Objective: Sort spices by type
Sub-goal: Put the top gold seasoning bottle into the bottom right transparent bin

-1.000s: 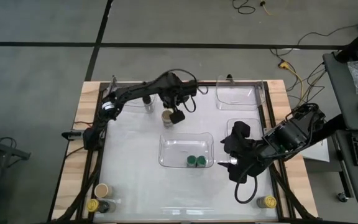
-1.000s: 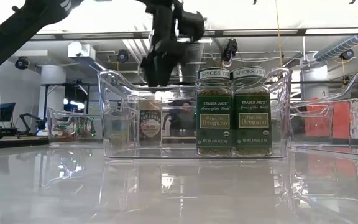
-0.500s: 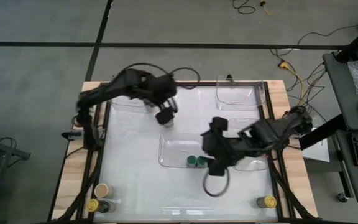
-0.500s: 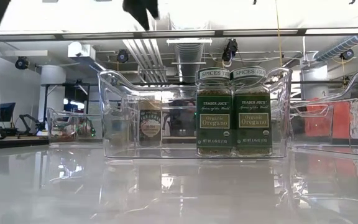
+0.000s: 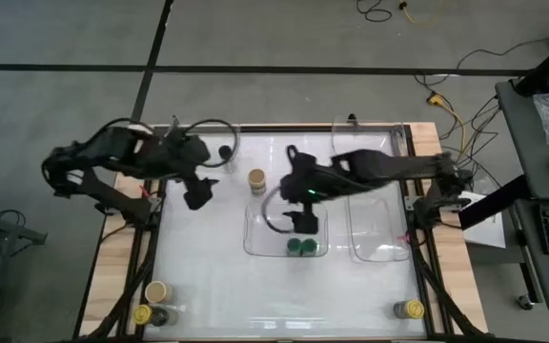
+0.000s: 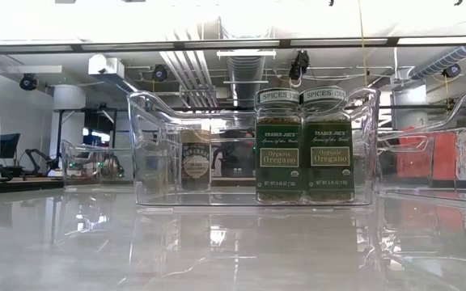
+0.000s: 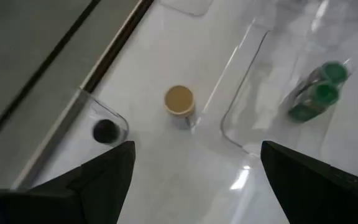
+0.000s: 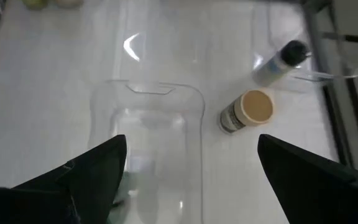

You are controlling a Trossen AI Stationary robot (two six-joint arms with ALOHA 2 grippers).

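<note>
Two green jars (image 6: 304, 145) read "Oregano" only in the low view

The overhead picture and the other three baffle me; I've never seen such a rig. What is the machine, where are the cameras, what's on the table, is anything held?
Two robot arms work at a table: the left arm and the right arm, seen from above. The low picture looks level across the table; the other two come from wrist cameras. Two green jars stand in a clear tray; a tan jar stands just outside it. Both arms' jaws are open, holding nothing.
</note>
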